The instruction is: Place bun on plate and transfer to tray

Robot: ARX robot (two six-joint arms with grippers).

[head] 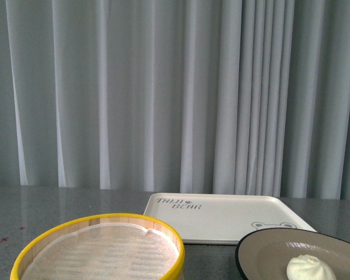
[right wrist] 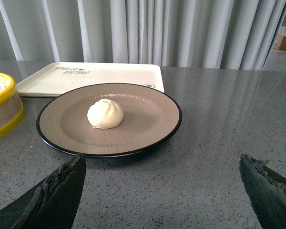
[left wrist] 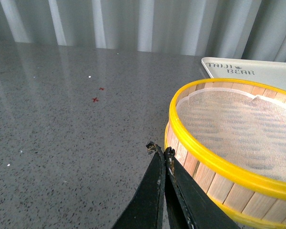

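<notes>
The cream-white bun [head: 310, 269] [right wrist: 105, 114] sits upright on the beige plate [head: 268, 251] [right wrist: 148, 109] with a black rim, at the table's front right. Behind the plate lies the cream tray [head: 221, 219] [right wrist: 86, 76] [left wrist: 257, 71] with "BEAR" lettering, nothing on it. My right gripper [right wrist: 162, 164] stands open on the near side of the plate, short of its rim, with only bare table between the fingers. Beside the steamer basket's outer wall, my left gripper [left wrist: 160, 149] is shut with nothing in it. Neither gripper shows in the front view.
A yellow-rimmed wooden steamer basket [head: 99, 248] [left wrist: 229, 138] [right wrist: 2, 107] lined with white cloth stands at the front left, next to the plate and tray. The grey speckled table [left wrist: 62, 119] stretches left of it, with small red marks [left wrist: 95, 99]. Pale curtains [head: 175, 87] hang behind.
</notes>
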